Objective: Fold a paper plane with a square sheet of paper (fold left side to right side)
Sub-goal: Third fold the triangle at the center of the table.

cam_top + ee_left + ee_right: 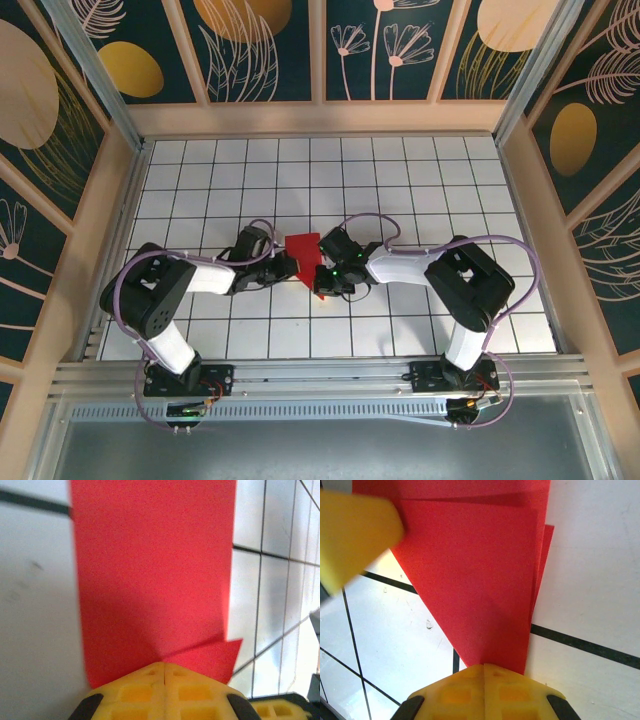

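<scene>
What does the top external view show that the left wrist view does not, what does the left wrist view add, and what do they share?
Top external: the left arm and right arm whole, and the patterned walls round the gridded table. Left wrist: close up, the left end effector shut at the edge of the folded red paper, with a small pointed flap beside it. Shared: that paper lying on white tiles.

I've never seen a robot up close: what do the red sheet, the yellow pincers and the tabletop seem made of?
Sheet: thin matte paper, seemingly; it shows sharp creases and a folded flap.
Left pincer and right pincer: yellow, probably matte plastic, with recessed moulded pockets.
Tabletop: smooth white surface with black grid lines, lightly scuffed; material unclear.
</scene>
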{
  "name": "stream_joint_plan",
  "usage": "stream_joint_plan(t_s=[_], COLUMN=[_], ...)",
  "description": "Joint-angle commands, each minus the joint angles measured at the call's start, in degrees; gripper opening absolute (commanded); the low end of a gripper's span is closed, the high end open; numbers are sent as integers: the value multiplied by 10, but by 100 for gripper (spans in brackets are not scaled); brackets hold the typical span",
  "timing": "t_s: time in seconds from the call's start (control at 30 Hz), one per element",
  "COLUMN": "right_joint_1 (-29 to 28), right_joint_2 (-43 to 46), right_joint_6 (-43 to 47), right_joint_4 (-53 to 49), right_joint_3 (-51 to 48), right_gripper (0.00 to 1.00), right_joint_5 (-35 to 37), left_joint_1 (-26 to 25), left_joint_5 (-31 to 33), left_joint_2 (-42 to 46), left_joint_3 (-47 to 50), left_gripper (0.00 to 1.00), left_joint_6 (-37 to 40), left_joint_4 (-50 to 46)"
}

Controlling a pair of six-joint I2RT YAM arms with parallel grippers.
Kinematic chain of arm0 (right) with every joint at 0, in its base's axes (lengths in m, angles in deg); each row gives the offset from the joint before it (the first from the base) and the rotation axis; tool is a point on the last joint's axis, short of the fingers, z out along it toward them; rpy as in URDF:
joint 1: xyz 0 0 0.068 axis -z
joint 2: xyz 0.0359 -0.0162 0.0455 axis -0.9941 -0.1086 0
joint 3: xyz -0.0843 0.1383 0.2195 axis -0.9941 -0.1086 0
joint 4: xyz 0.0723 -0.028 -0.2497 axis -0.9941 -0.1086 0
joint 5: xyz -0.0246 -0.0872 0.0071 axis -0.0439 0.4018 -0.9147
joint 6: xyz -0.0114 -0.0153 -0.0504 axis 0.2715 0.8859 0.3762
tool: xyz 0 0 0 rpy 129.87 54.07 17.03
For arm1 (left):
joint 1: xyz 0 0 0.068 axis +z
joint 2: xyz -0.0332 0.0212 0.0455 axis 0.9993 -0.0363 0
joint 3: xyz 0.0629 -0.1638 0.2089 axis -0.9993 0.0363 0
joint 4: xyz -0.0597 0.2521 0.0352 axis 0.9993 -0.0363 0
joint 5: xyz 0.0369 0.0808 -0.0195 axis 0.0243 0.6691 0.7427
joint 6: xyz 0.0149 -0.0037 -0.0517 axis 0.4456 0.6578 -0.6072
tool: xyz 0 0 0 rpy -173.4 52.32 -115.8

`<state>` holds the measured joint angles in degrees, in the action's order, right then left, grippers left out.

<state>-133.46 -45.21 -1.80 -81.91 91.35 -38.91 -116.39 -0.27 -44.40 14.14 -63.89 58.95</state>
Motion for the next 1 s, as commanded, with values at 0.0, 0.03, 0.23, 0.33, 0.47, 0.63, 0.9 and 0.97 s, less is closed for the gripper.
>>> stream_joint_plan(t_s=[0.0,0.03,0.23,0.33,0.47,0.63,0.9,0.97], right_joint_1=[-13,-13,-13,-12,-12,-11,-11,-11], right_joint_2=[-64,-63,-59,-56,-46,-45,-39,-40], right_joint_6=[15,14,12,9,-3,-7,-11,-9], right_joint_4=[-115,-115,-110,-103,-95,-99,-98,-99], right_joint_3=[-42,-42,-44,-45,-44,-38,-38,-36], right_gripper=[0,0,0,0,0,0,0,0], right_joint_5=[62,63,63,62,66,74,77,76], left_joint_1=[29,37,74,74,72,35,-11,-13], left_joint_5=[66,69,62,65,43,-25,-15,-20], left_joint_2=[-1,-1,20,55,112,127,66,49], left_joint_3=[-15,-15,-17,-22,-11,10,11,0], left_gripper=[5,5,5,4,2,1,0,0], left_joint_6=[42,49,74,92,124,117,70,74], left_joint_4=[-47,-54,-60,-76,-88,-59,0,0])
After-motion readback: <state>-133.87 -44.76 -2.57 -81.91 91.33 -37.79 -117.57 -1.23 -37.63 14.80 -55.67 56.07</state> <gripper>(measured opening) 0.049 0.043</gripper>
